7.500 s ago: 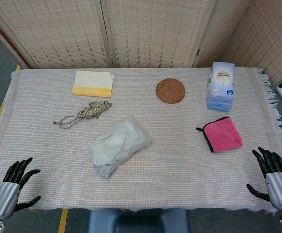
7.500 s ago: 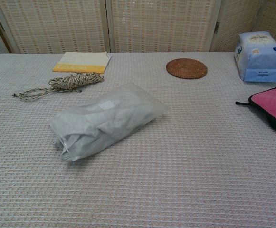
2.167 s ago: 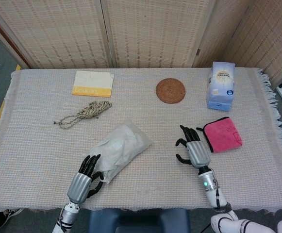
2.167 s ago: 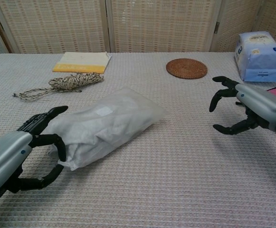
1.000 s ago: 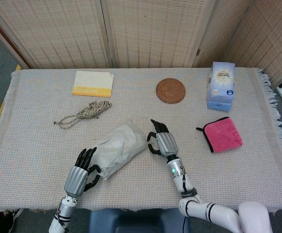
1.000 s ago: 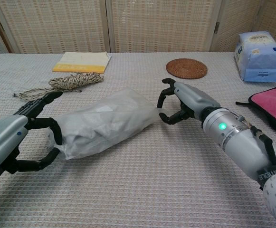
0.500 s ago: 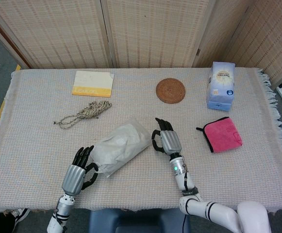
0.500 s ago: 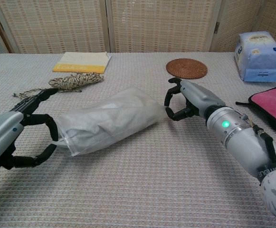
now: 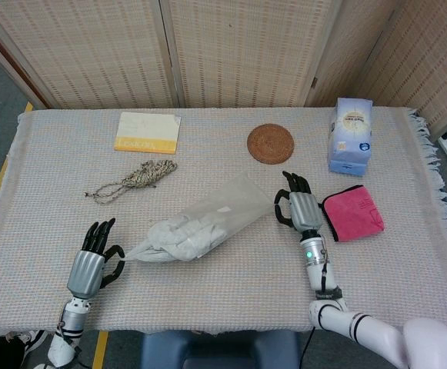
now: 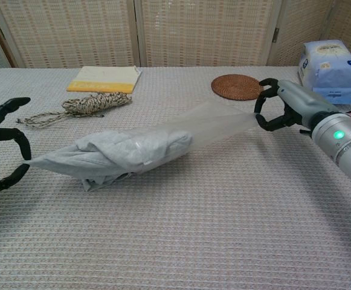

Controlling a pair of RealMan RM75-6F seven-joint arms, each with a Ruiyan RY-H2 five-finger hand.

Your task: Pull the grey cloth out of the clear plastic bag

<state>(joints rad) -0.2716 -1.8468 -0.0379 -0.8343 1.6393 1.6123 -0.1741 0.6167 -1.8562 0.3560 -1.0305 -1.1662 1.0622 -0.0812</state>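
The clear plastic bag lies stretched out across the middle of the table. My right hand pinches its closed right end. The grey cloth bunches at the bag's left end and partly sticks out of the mouth. A thin tip of the cloth runs left to my left hand, which pinches it near the front left of the table. The two hands are far apart, with bag and cloth taut between them.
A coiled rope and a yellow-and-white booklet lie at the back left. A round woven coaster sits at the back centre, a blue tissue pack at the back right. A pink cloth lies just right of my right hand.
Both hands have moved apart, the left one leftward and the right one rightward. The bag has stretched long, and the grey cloth has slid toward and partly out of its left end.
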